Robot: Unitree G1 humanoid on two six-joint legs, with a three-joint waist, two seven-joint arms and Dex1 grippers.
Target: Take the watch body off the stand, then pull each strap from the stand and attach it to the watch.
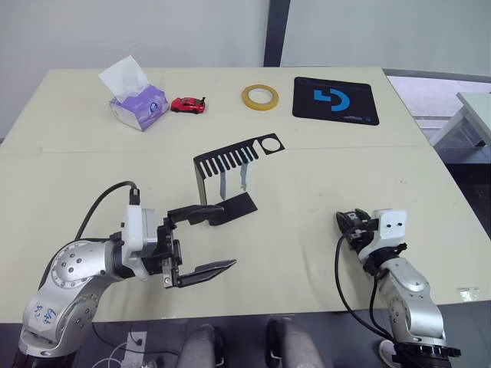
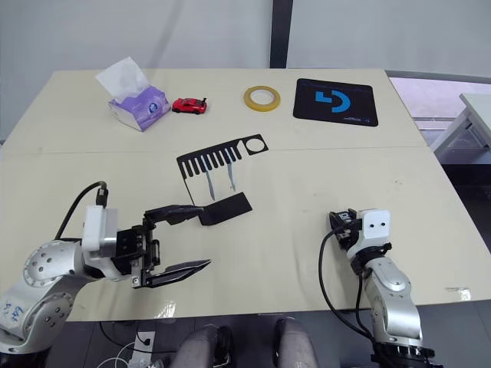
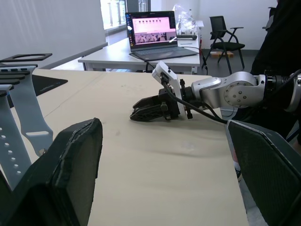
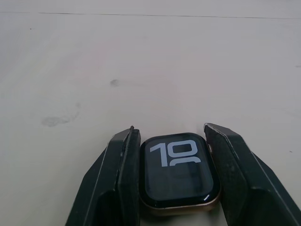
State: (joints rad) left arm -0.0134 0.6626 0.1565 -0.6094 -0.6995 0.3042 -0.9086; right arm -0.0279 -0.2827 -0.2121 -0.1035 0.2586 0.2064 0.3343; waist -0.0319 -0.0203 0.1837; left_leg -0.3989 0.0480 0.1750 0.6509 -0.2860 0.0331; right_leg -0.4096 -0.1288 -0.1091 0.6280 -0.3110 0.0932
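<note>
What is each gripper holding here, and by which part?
The right gripper holds the watch body, its fingers pressed against the two opposite side edges, screen facing up. The left gripper is open and holds nothing.

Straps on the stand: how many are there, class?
2. Both straps hang side by side from the slotted top plate of the stand, above its base. None seems hidden.

The watch body (image 4: 179, 173) is a small rounded-square case with a black screen showing white digits and a pale metallic rim, lying face up, well apart from the stand (image 1: 228, 177) toward the robot's right. The stand is a thin black bent-metal bracket standing upright, its slotted top plate ending in a round hole. Two pale blue-grey straps (image 1: 232, 181) hang from its slots, side by side.
</note>
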